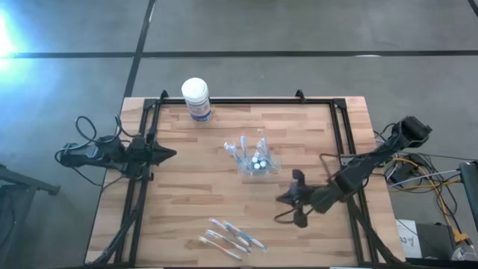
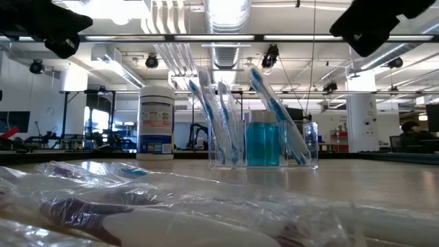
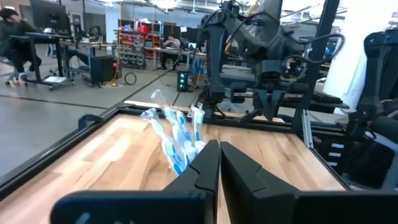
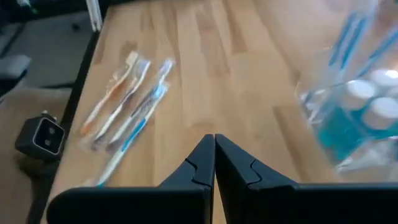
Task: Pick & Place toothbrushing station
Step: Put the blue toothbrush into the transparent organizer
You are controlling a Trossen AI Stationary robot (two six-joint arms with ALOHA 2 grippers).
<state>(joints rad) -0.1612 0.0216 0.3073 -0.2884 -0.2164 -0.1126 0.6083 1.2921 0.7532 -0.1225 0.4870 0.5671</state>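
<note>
The toothbrushing station (image 1: 254,158) is a clear plastic holder standing on its base at the table's middle. It holds several blue-and-white toothbrushes and small bottles of blue liquid. It also shows in the low view (image 2: 264,140), the left wrist view (image 3: 177,140) and the right wrist view (image 4: 354,112). My left gripper (image 1: 170,155) is shut and empty at the table's left edge, pointing toward the holder. My right gripper (image 1: 282,199) is shut and empty, above the table to the near right of the holder; its shut fingertips show in its wrist view (image 4: 214,142).
A white round tub with a blue label (image 1: 196,99) stands at the far edge, left of centre. Several wrapped toothbrushes (image 1: 230,235) lie near the near edge. A black frame (image 1: 149,112) runs along the table's left, far and right sides.
</note>
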